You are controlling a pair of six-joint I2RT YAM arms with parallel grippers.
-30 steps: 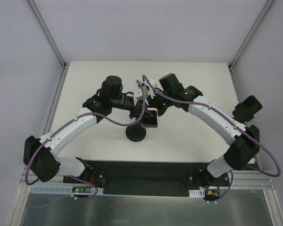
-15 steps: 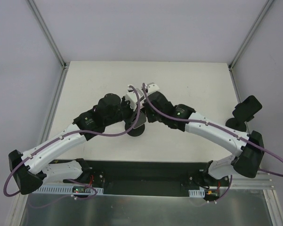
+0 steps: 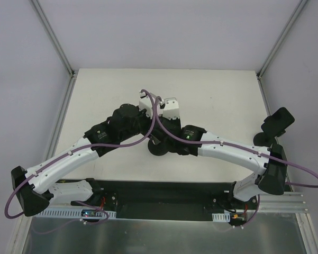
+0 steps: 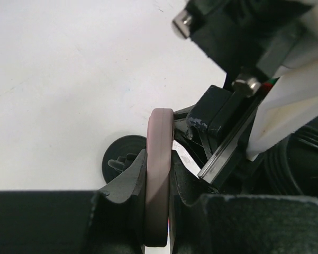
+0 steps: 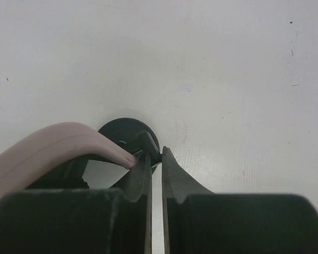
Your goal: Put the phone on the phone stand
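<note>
Currently phone (image 4: 159, 174) is clamped edge-on between left fingers (image 4: 128, 180), kept upright with phone stand (image 4: 119, 153) just beyond them, ready for seating. Right fingers (image 5: 174, 182) are nearly closed with nothing between them, beside the phone and well above the desk (image 5: 227, 79).

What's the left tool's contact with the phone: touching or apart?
Touching. In the left wrist view the left tool clamps the phone edge-on, with both fingers pressed against its pink sides and no gap.

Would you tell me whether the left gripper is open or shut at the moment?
Shut: the left gripper pinches the phone by its pink edge between both fingers, in the left wrist view.
</note>
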